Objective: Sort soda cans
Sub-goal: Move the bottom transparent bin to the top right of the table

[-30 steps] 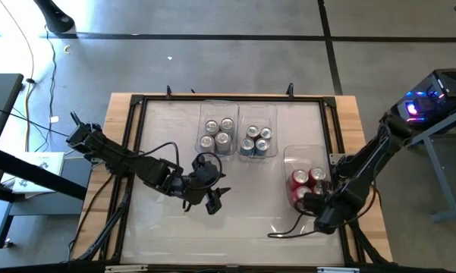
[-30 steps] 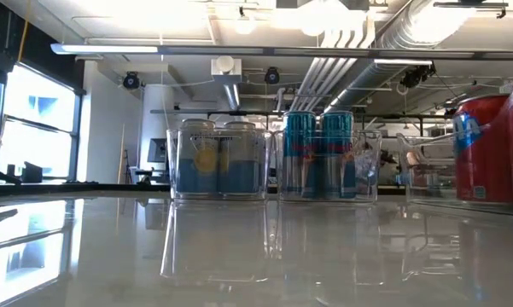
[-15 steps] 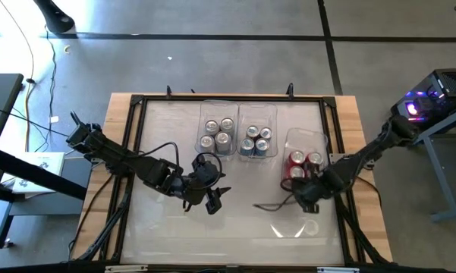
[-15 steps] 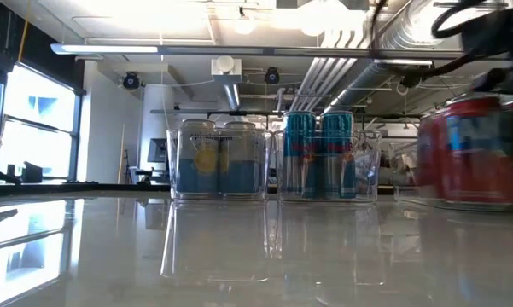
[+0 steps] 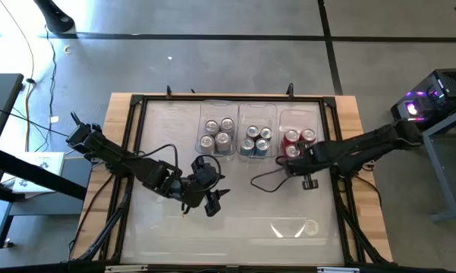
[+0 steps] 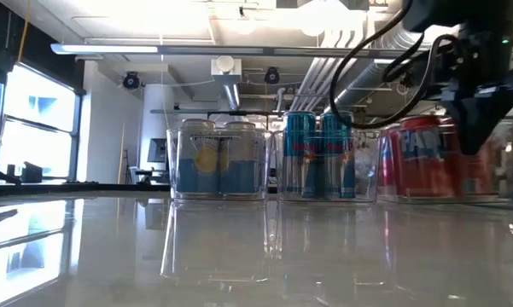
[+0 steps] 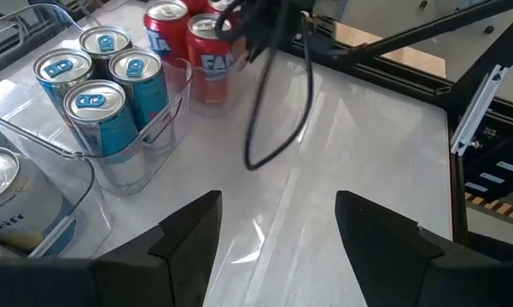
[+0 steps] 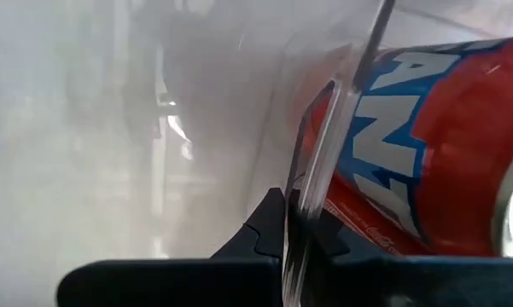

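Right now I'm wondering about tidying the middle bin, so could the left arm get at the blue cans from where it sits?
Probably yes. The left end effector is open, and only bare table lies between it and the blue cans, though their clear bin walls mean reaching in from above.

A glossy, mirror-smooth tabletop (image 6: 239, 256) is seen, edged by pale bare wood (image 5: 120, 114). Clear, shiny plastic bins (image 6: 218, 162) are shown along the frame's upper middle. Metal cans (image 7: 111, 85) with bright silver tops are lit; matt black plastic fingers (image 7: 188, 234) are visible.
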